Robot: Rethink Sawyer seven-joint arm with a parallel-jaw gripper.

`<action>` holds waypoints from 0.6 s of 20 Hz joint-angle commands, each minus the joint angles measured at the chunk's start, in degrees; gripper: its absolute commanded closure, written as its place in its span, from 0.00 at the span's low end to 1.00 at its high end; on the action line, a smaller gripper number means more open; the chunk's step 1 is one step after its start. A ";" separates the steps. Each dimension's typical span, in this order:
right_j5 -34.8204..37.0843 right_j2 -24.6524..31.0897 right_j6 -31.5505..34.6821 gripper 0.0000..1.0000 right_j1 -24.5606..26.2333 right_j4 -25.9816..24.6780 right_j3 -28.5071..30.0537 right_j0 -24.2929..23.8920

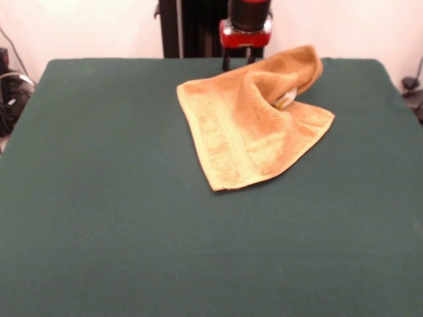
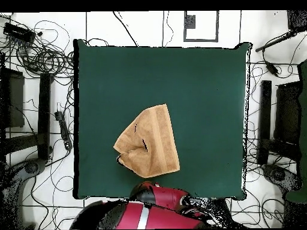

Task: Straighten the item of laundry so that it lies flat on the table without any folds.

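Observation:
The golden-orange towel point(image 1: 254, 122) lies on the far middle of the dark green table point(image 1: 132, 218). Its near part is flat and shows a woven border band. Its far right corner point(image 1: 297, 66) is folded over into a raised hump, with a small white label point(image 1: 285, 100) peeking from under the fold. My gripper point(image 1: 238, 61) hangs at the table's far edge, just behind the towel, with its two dark fingers apart and nothing between them. In the overhead view the towel point(image 2: 153, 150) lies near the bottom edge of the table point(image 2: 198, 78), with the red arm point(image 2: 153, 194) just below it.
The robot's black pedestal point(image 1: 192, 26) stands behind the table. Cables and dark equipment point(image 2: 36, 60) lie on the floor at the left of the table, and stands point(image 2: 282, 120) at the right.

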 commanded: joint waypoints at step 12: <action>19.65 4.88 8.74 0.00 -24.28 5.69 -0.90 2.90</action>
